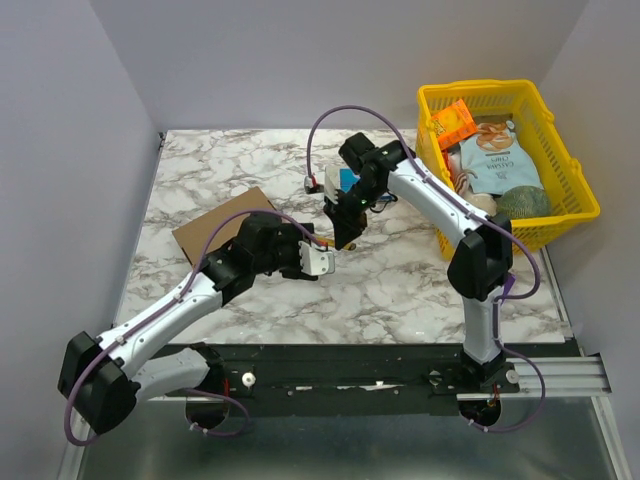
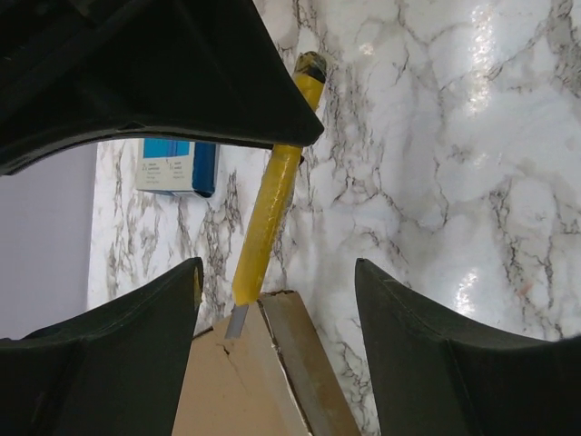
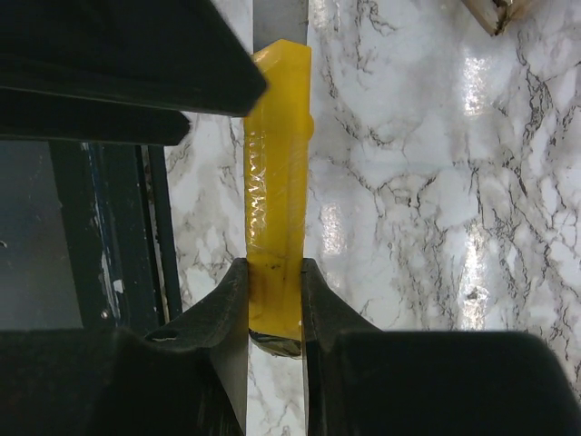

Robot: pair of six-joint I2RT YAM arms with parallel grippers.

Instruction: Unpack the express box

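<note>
The express box (image 1: 215, 228) is a flat brown cardboard mailer at the table's left-centre, partly hidden by my left arm. In the left wrist view its corner (image 2: 245, 381) lies between the fingers of my left gripper (image 2: 277, 309), which is open. My right gripper (image 3: 275, 300) is shut on the handle of a yellow utility knife (image 3: 277, 182). In the top view my right gripper (image 1: 346, 238) points down just right of my left gripper (image 1: 318, 262). The knife (image 2: 272, 191) is up in the air, and its grey blade (image 2: 236, 321) points towards my left gripper.
A small blue box with a white label (image 1: 343, 180) lies behind the right gripper and also shows in the left wrist view (image 2: 177, 166). A yellow plastic basket (image 1: 480, 92) with snack packets stands at the back right. Grey walls enclose the marble table (image 1: 400, 280).
</note>
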